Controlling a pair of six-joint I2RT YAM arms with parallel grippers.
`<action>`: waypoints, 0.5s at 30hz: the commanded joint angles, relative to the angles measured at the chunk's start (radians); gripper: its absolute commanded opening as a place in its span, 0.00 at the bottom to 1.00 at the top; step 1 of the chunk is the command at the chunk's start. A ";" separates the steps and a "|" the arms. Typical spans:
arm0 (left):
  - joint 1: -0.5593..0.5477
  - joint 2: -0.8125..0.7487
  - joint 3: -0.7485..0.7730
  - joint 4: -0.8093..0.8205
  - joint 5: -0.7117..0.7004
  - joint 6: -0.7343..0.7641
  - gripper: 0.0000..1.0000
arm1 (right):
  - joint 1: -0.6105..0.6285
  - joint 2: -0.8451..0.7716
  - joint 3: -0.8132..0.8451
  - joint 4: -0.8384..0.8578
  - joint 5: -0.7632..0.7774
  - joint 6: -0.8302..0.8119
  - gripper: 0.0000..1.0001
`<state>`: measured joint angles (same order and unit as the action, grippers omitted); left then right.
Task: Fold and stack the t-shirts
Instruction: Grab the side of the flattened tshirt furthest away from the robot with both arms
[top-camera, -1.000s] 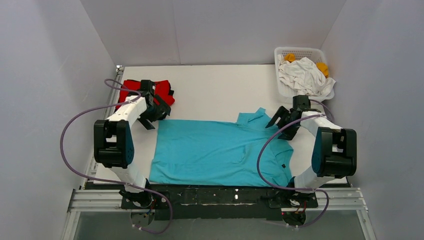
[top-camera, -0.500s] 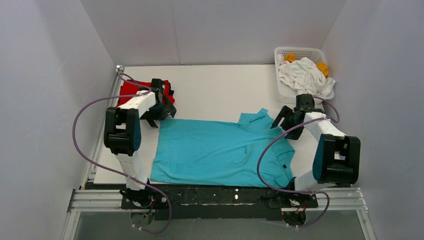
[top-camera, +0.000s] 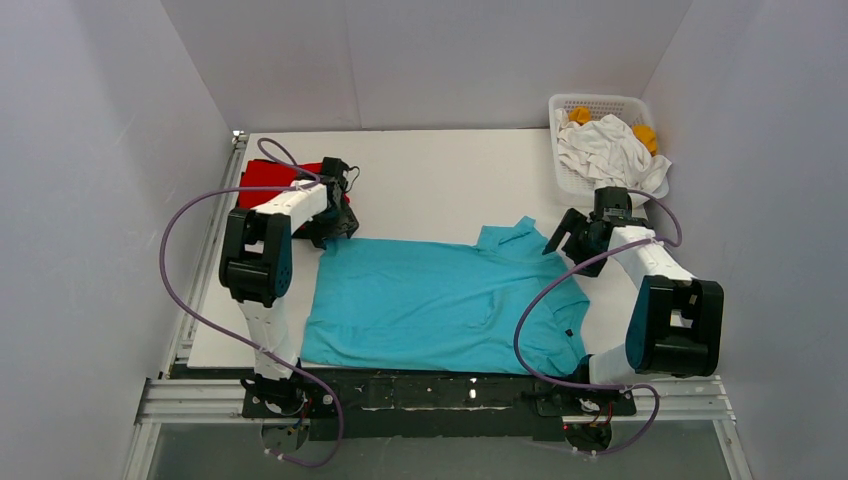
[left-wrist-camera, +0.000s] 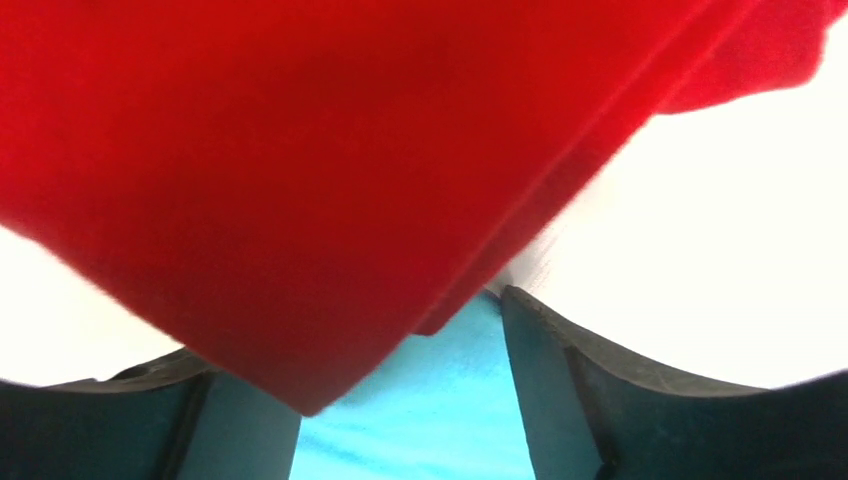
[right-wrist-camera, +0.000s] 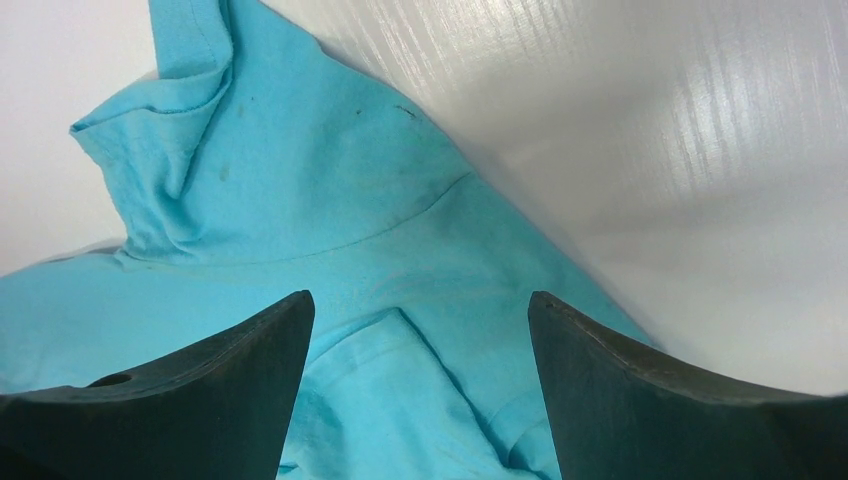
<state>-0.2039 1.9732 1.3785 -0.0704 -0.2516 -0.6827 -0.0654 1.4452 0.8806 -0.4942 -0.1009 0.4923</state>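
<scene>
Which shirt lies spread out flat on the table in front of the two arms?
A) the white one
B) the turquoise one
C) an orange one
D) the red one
B: the turquoise t-shirt lies spread out flat, the red t-shirt sits folded at the far left, and the white cloth is bunched in the basket.

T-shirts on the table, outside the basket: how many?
2: turquoise shirt spread flat near centre; red shirt folded at far left. The red one is partly covered, so another may be hidden.
</scene>
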 joint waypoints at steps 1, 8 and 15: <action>-0.020 0.024 -0.042 -0.128 -0.063 0.001 0.60 | -0.004 -0.039 -0.005 0.037 -0.010 -0.015 0.86; -0.022 0.047 0.025 -0.230 -0.088 -0.017 0.36 | -0.004 -0.067 -0.001 0.038 0.000 -0.019 0.86; -0.021 0.057 0.056 -0.296 -0.096 -0.021 0.16 | -0.002 -0.079 0.044 0.037 -0.009 -0.021 0.85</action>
<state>-0.2264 1.9926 1.4128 -0.1715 -0.2993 -0.7010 -0.0654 1.3891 0.8757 -0.4843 -0.1047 0.4896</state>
